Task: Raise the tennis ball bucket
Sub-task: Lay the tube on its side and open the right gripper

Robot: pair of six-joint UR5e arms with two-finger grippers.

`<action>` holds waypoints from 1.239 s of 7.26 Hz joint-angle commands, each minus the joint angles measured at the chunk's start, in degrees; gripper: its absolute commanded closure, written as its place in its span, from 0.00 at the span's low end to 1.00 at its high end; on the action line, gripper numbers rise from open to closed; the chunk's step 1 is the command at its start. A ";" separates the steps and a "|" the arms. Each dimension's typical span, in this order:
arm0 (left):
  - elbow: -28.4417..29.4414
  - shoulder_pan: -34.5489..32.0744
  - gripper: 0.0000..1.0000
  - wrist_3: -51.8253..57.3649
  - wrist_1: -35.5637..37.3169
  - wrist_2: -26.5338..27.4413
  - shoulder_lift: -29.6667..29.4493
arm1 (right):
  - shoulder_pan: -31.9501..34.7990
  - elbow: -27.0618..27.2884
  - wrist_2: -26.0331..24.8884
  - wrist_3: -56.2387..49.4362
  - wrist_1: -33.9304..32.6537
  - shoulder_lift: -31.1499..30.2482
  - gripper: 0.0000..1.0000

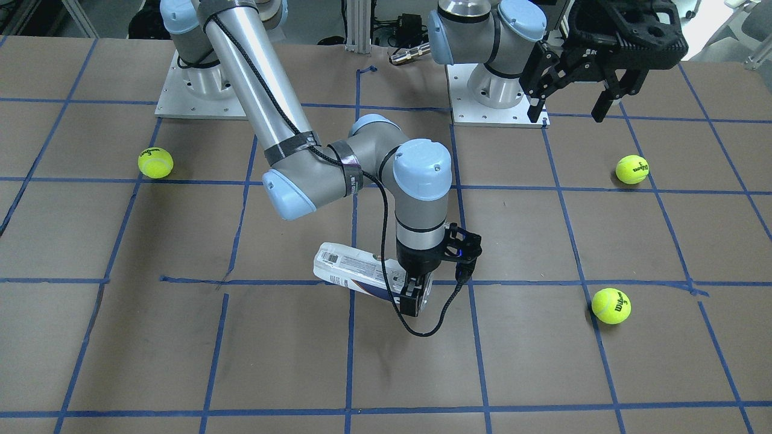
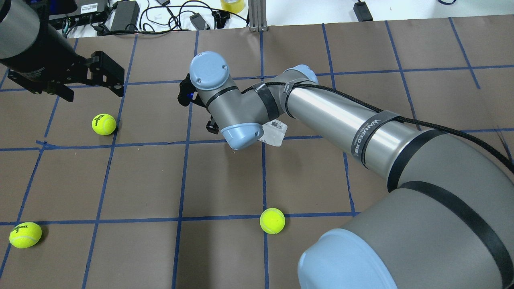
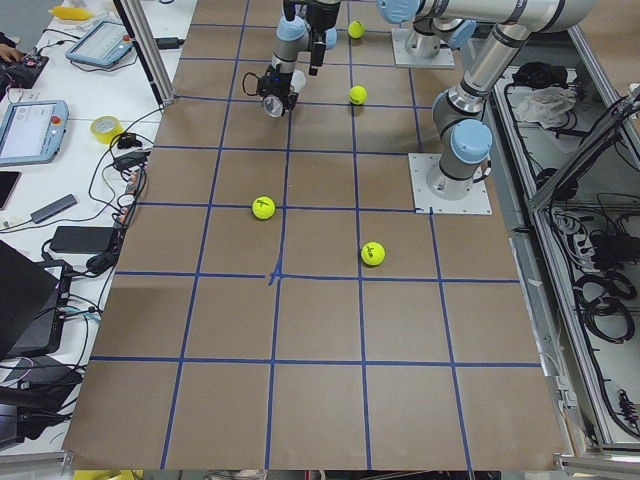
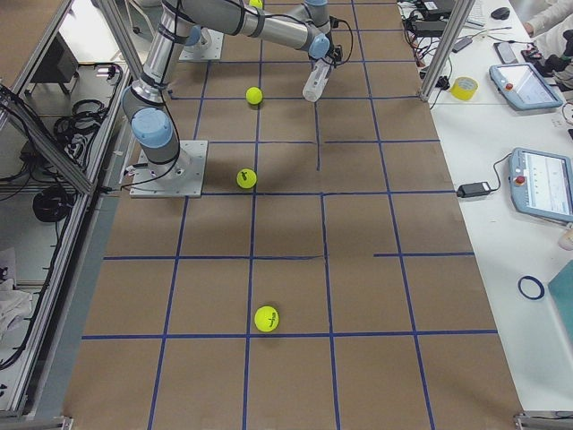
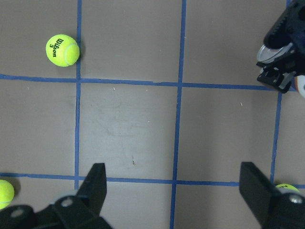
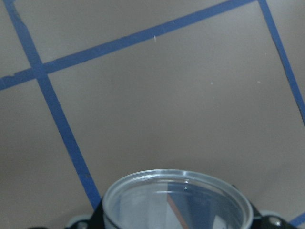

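Note:
The tennis ball bucket (image 1: 356, 272) is a clear can with a white and navy label and a barcode. My right gripper (image 1: 416, 299) points down and is shut on the bucket near its open silver rim. The bucket hangs tilted and seems slightly above the table, near the middle. The overhead view shows only its barcode end (image 2: 275, 131) under the right wrist. Its open rim (image 6: 177, 191) fills the bottom of the right wrist view. My left gripper (image 1: 573, 111) is open and empty, held high over the table's left side, far from the bucket; its fingers (image 5: 95, 186) stand wide apart.
Five yellow-green tennis balls lie on the brown, blue-taped table: two (image 1: 155, 163) on the robot's right, one in the middle near the robot, one (image 1: 632, 169) below the left gripper, and one (image 1: 611, 305) toward the operators' side. A black cable (image 1: 422, 328) loops below the right wrist. Cables and devices (image 2: 160, 14) lie beyond the far edge.

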 commanded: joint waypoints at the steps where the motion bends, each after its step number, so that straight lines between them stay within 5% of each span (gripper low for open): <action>1: 0.00 0.00 0.00 0.00 -0.04 0.00 0.00 | 0.94 0.15 0.90 -11.53 -1.21 1.67 0.54; 4: 0.00 0.00 0.00 0.00 -0.04 0.00 0.00 | 1.56 0.06 8.27 -16.13 -1.38 2.29 0.46; 6: 0.00 0.00 0.00 0.00 -0.04 0.09 0.00 | 1.56 0.15 8.38 -18.35 -1.29 2.29 0.42; 7: 0.00 0.00 0.00 0.00 -0.48 0.09 0.09 | 1.74 0.15 8.64 -18.09 -1.21 2.38 0.00; 9: 0.00 -0.44 0.00 0.09 -0.66 -0.61 -0.43 | 1.83 0.15 8.64 -16.08 -1.12 2.12 0.00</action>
